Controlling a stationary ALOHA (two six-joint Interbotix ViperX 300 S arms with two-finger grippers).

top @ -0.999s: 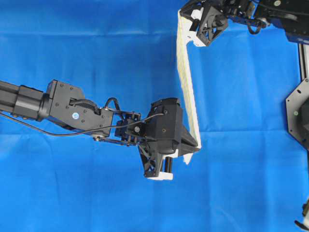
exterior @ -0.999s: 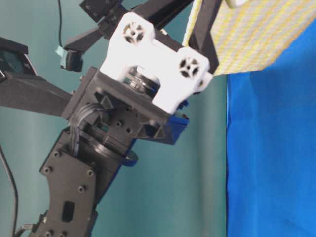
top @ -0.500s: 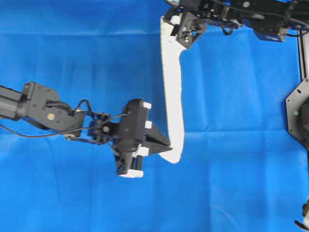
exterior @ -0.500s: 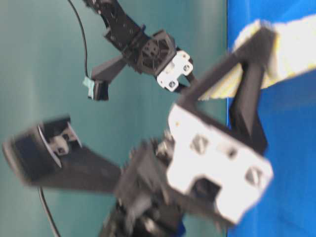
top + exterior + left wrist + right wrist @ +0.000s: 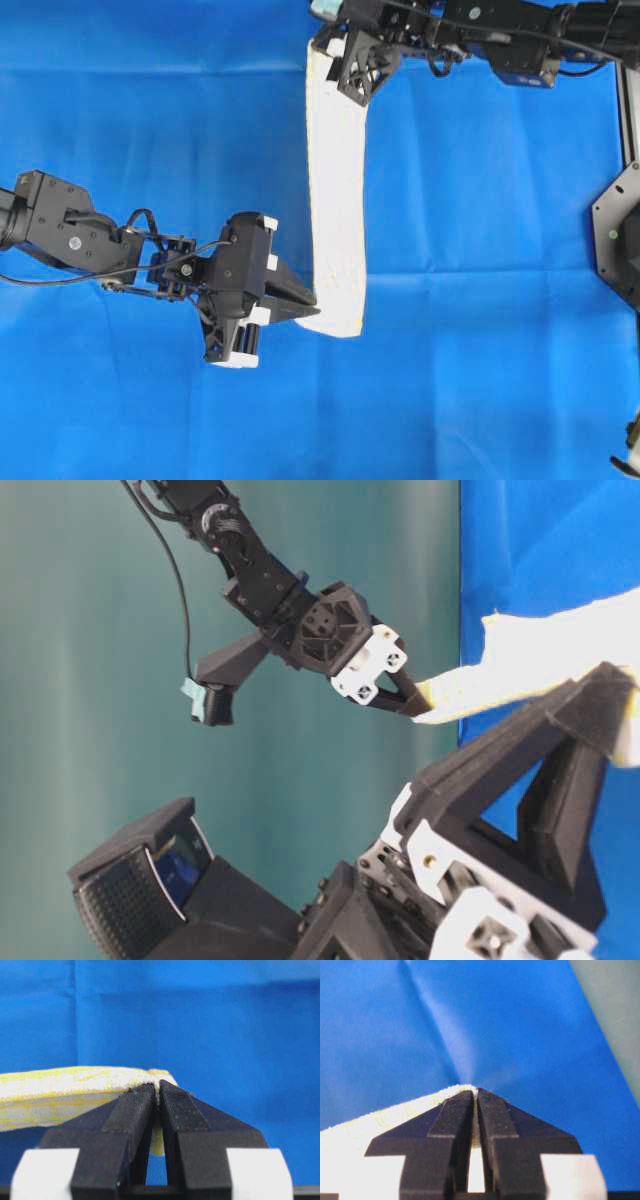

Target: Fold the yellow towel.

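The yellow towel [image 5: 335, 190] hangs as a long narrow white-and-yellow band, stretched between both grippers above the blue tablecloth [image 5: 150, 120]. My left gripper [image 5: 310, 312] is shut on the towel's near corner; the left wrist view shows the towel [image 5: 65, 1087] pinched between the black fingers [image 5: 131, 1110]. My right gripper [image 5: 335, 55] is shut on the far corner at the top of the overhead view; the right wrist view shows the towel [image 5: 375, 1125] held at the fingertips [image 5: 492, 1105]. In the table-level view the towel [image 5: 540, 670] runs from the right gripper [image 5: 418, 712] to the left gripper.
The blue tablecloth covers the whole work surface, with creases [image 5: 480, 275] running across it. A black arm base [image 5: 618, 235] stands at the right edge. The left arm's body [image 5: 480, 880] fills the lower table-level view.
Both grippers have carried the towel leftward across the table in the overhead view. The towel shows more of its flat face now than one second ago.
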